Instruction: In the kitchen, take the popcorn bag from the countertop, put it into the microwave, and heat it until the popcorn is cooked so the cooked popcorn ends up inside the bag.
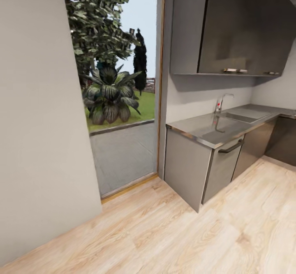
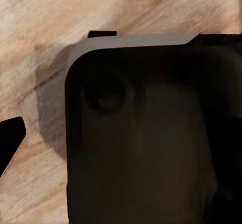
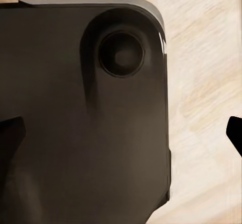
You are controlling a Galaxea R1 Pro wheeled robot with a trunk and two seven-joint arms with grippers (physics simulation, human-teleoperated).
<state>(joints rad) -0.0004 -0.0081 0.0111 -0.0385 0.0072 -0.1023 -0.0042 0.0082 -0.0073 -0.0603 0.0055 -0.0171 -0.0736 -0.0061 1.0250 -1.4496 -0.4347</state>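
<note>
The glossy grey countertop [image 1: 197, 128] runs along the right wall over dark cabinet fronts, and its visible stretch is bare apart from a sink. The popcorn bag and the microwave are out of view. In the left wrist view my left gripper [image 2: 121, 143] hangs over my own dark base, one dark fingertip [image 2: 11, 136] showing at the picture's edge. In the right wrist view my right gripper [image 3: 121, 138] also hangs over the base, its fingertips [image 3: 236, 133] far apart at both edges. Both hold nothing.
A sink [image 1: 242, 117] with a tap [image 1: 222, 101] is set in the worktop. Dark upper cabinets [image 1: 238, 27] hang above it. A tall glazed opening [image 1: 119, 101] onto a garden stands ahead, with a plain wall [image 1: 41, 122] to its left. Light wood floor [image 1: 185, 241] spreads in front.
</note>
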